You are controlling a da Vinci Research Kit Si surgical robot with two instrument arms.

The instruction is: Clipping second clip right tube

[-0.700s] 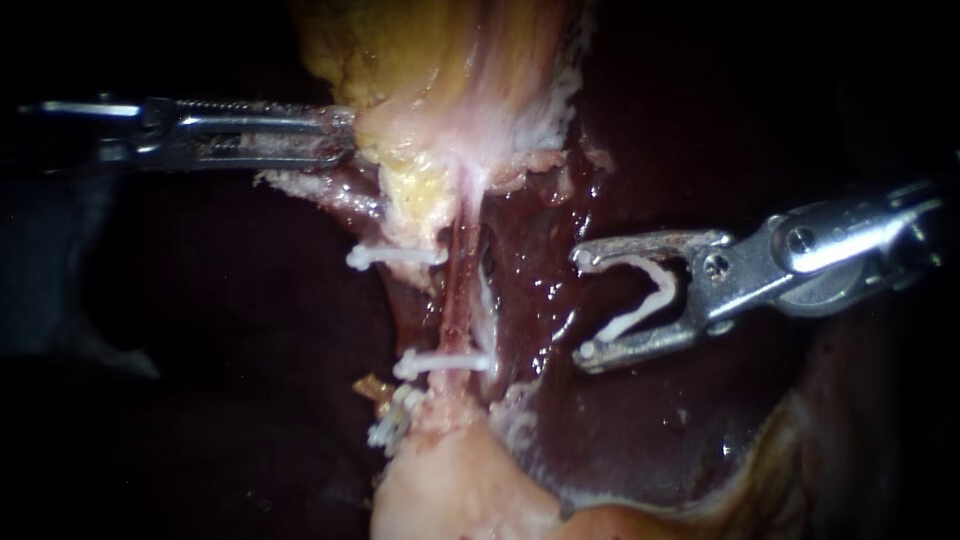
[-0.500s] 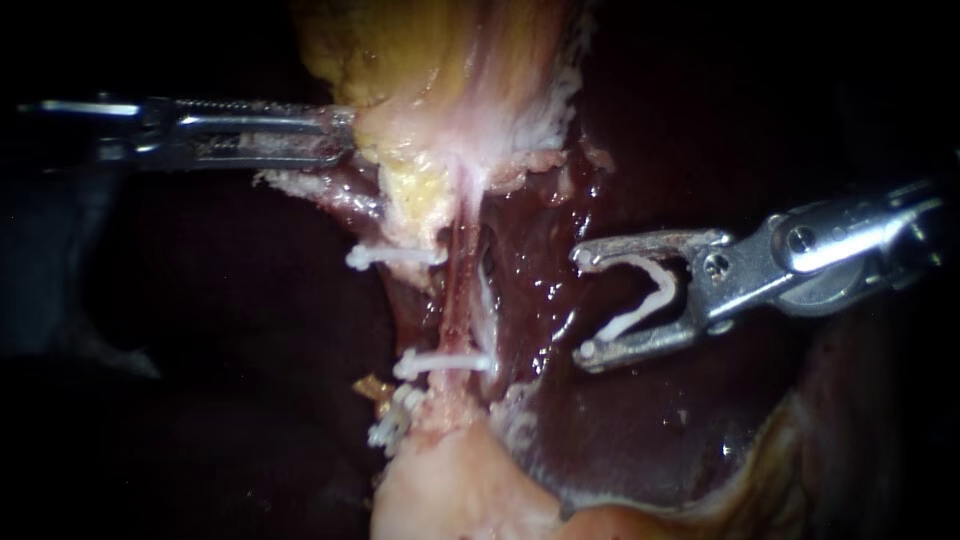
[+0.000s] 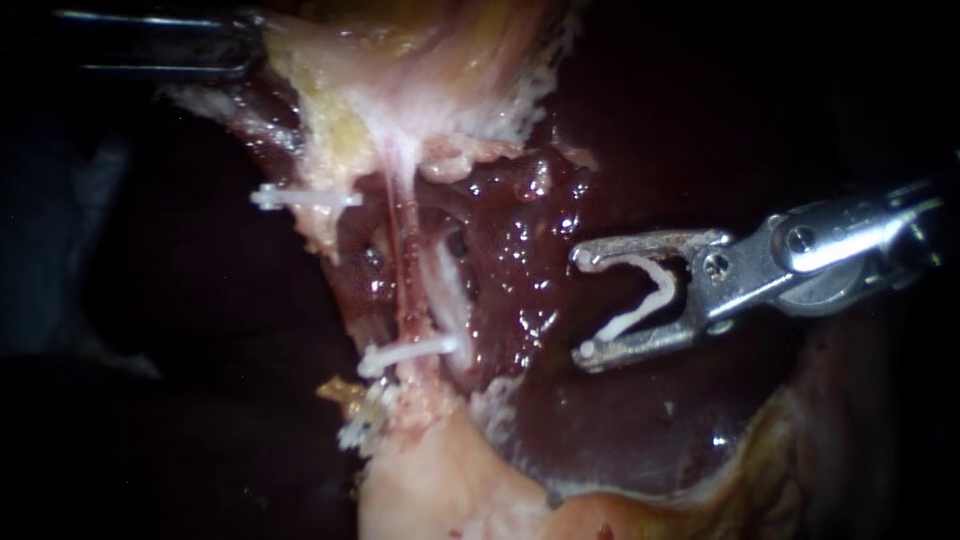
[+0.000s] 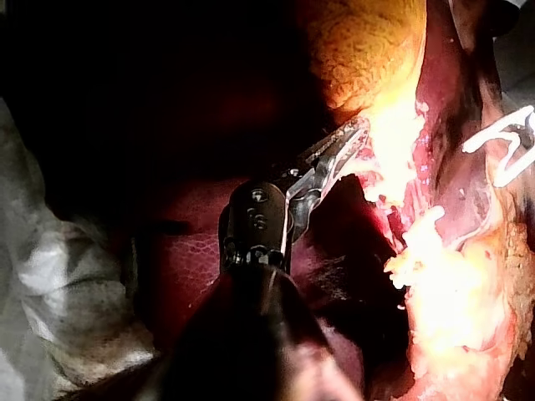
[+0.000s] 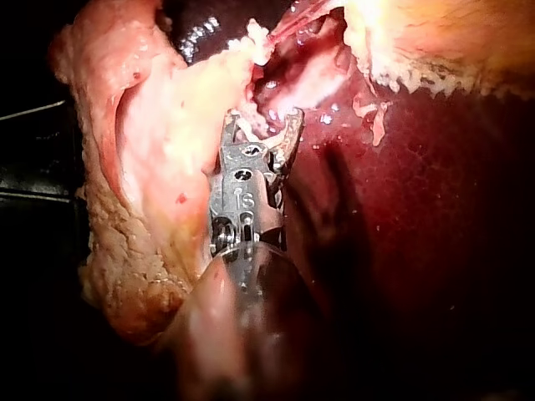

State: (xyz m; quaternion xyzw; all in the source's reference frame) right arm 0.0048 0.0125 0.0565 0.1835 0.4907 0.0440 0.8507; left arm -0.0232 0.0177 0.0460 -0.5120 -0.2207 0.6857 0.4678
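Right tool [image 3: 583, 306] enters the endoscope view from 3 o'clock. Its jaws are spread wide and carry an open white clip [image 3: 645, 292], with one leg of that clip lying against each jaw. This tool hangs over the dark red liver [image 3: 640, 440], well apart from the right tube.

Near the centre, two strands run from 12 toward 6 o'clock. One is the thin red right tube [image 3: 404, 250]. Just beside it, on its 3 o'clock side, is a paler strip of tissue. A lower clip [image 3: 405, 353], closed and white, crosses the bottom end of both strands, and its tip touches the paler strip. An upper clip [image 3: 305, 198] juts toward 9 o'clock from yellowish tissue. A cluster of clips [image 3: 360, 425] sits at about 7 o'clock from the centre.

Left tool [image 3: 240, 45] is dim, at 11 o'clock. In the left wrist view its jaws are drawn narrow, clamped on the edge of pale tissue [image 4: 393, 134], with the yellow gallbladder [image 4: 368, 50] just ahead. In the right wrist view, pale fatty tissue lies beside the right tool.
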